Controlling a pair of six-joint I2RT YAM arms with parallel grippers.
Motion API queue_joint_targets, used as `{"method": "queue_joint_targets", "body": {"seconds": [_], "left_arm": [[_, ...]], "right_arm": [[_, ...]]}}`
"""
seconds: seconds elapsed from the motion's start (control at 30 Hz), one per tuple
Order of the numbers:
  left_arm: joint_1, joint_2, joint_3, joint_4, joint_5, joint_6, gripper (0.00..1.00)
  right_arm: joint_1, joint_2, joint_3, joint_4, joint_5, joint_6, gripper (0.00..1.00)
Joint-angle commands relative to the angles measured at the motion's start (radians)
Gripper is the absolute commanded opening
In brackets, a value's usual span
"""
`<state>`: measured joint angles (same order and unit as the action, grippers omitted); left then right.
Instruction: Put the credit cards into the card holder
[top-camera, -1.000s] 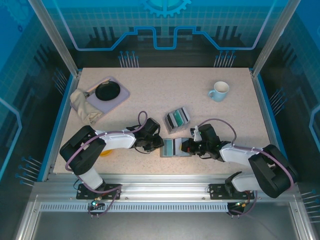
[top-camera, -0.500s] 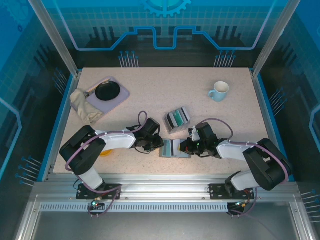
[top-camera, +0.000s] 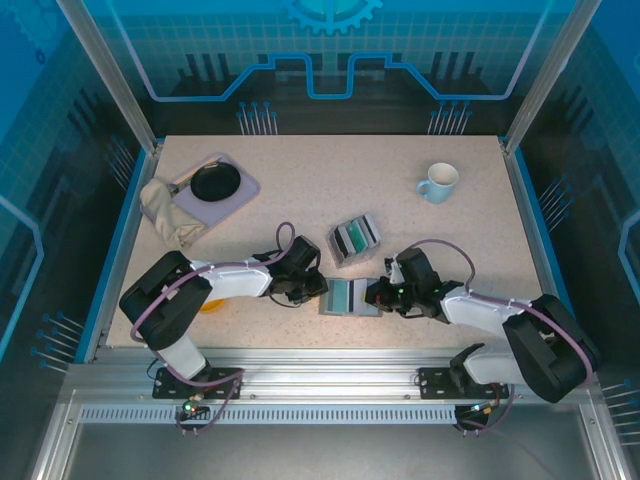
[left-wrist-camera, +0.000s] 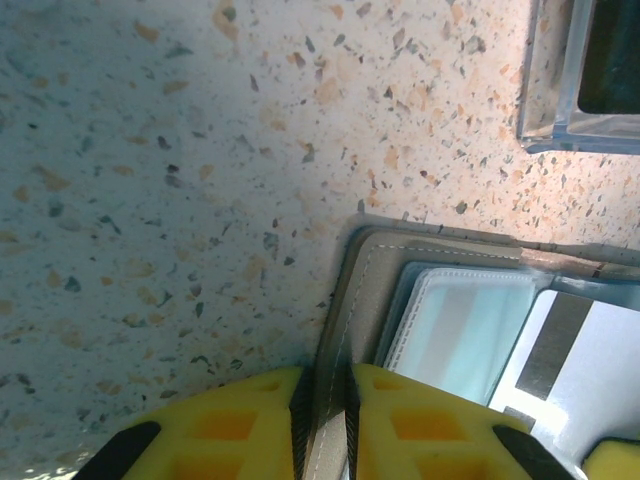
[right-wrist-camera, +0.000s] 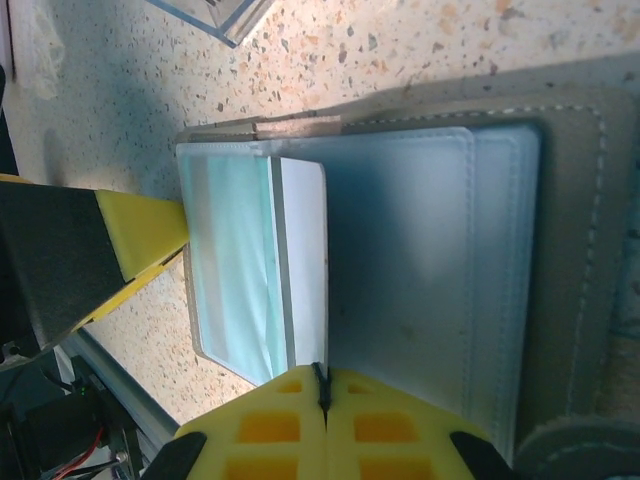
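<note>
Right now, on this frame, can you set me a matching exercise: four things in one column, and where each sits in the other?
Things:
1. pale-blue ceramic mug
2. clear slotted plastic box
3. grey folding card holder
4. thin pale plastic credit card

Places:
A. at the tips of the right tool
B. far right, standing alone
C. front centre, lying open
D. just beyond the holder

Pairs: 1-B, 2-D, 3-C, 4-A

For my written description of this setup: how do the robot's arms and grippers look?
The left arm and right arm have white links, bulky black joints and a looping purple-grey cable each. The left gripper and right gripper have yellow fingers with square recesses.
</note>
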<state>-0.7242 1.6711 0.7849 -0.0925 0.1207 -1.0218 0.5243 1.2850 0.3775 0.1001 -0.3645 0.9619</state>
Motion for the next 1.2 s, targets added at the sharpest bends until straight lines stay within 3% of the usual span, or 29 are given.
{"method": "queue_joint_targets", "body": {"seconds": [0.0, 0.53, 0.8, 1.17], "left_arm": [[-0.038, 0.074, -0.001, 0.041, 0.06, -0.005, 0.2], [-0.037, 0.071, -0.009, 0.049, 0.061, -0.006, 0.2], [-0.039, 0.069, -0.011, 0.052, 0.062, -0.008, 0.2], [-0.041, 0.062, -0.016, 0.06, 0.06, -0.015, 0.2]], "right_arm": [[0.028, -0.004, -0.012, -0.069, 0.042, 0.027, 0.01], [0.051, 0.11, 0.029, 0.064, -0.001, 0.063, 0.01], [0.052, 0.12, 0.015, 0.126, 0.05, 0.073, 0.0], [0.128, 0.215, 0.103, 0.15, 0.014, 0.083, 0.06]]}}
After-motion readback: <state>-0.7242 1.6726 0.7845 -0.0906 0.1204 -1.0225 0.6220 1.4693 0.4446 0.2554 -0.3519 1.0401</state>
